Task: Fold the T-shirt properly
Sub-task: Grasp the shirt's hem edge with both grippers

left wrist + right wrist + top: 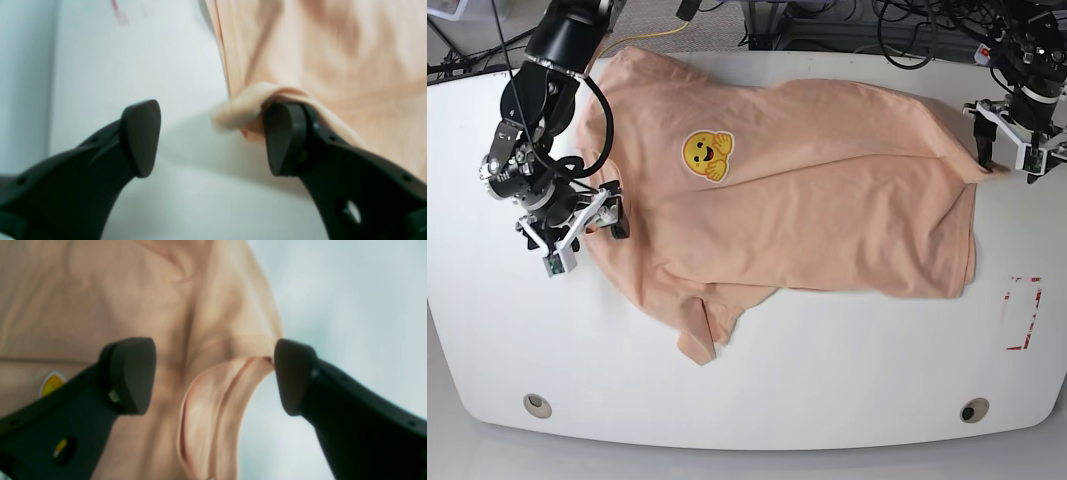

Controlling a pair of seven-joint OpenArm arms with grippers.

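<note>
— While the white table [757,370] fills most of the base view, where does the garment lie?

— Spread across its upper middle: the T-shirt [827,210], peach-coloured, lies flat with wrinkles, chest up, one sleeve [705,330] pointing toward the near edge.

— And the arms?

— One at each end of it. The right gripper [572,225] sits at the shirt's edge on the base view's left side, jaws spread wide. In its wrist view a curled fold of cloth [213,413] lies between the pads, its tip touching one pad, nothing pinched.

— The other one?

— The left gripper [1015,140] is at the opposite end, also released. Its wrist view shows a bunched corner [240,110] draped over one fingertip [283,140], the other finger clear over bare table.

— Anything smaller?

— A yellow smiling-face print [707,155] on the chest, and a red dashed mark [1024,312] on the table beside the shirt's end.
</note>
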